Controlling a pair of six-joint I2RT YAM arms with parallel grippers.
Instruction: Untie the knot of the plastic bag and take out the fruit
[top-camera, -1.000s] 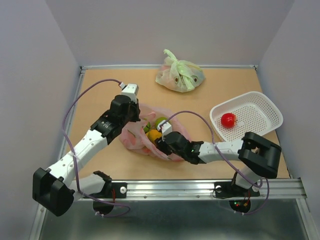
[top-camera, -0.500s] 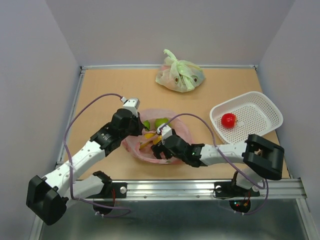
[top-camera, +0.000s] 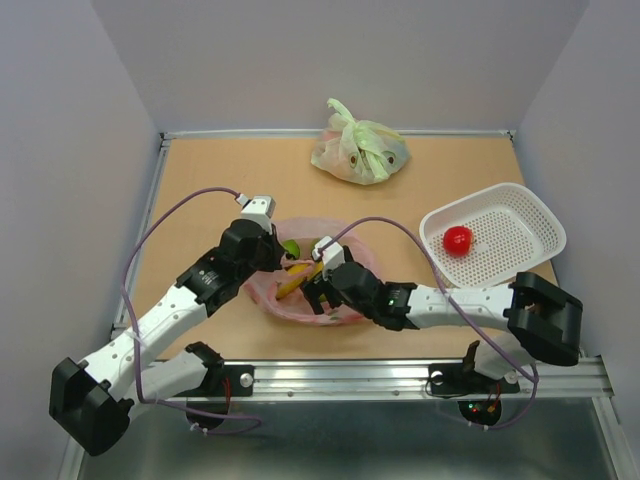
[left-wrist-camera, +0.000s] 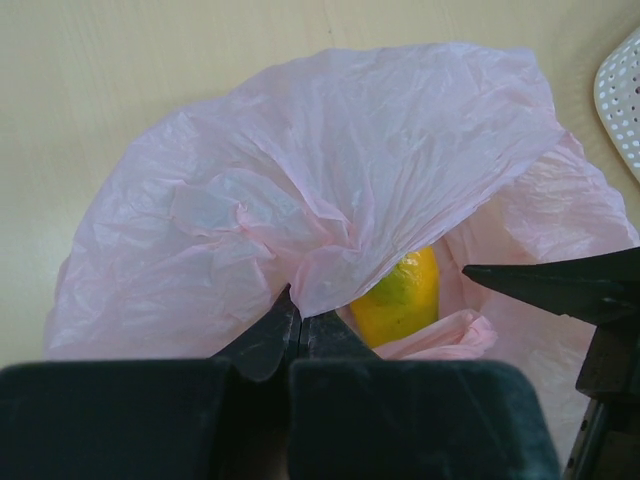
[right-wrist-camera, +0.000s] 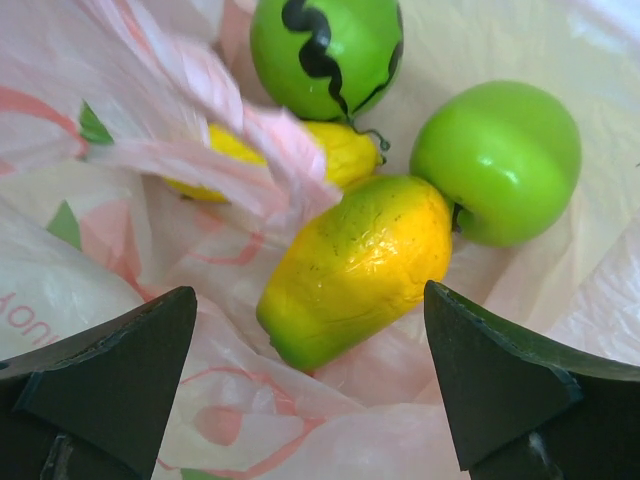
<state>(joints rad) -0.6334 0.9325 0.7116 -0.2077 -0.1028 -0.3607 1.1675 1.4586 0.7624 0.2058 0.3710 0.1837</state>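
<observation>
Under plastic bag folds, fruit half hidden; L gripper pinches bag, R gripper spread over prob. mango.

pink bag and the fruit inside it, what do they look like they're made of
The pink bag looks like thin plastic film: translucent, soft sheen, finely crinkled and folding easily. The green apple, striped melon and yellow-orange fruit look like moulded plastic, probably hard: smooth, glossy skins with bright highlights. The melon's dark stripes look painted on.
</observation>
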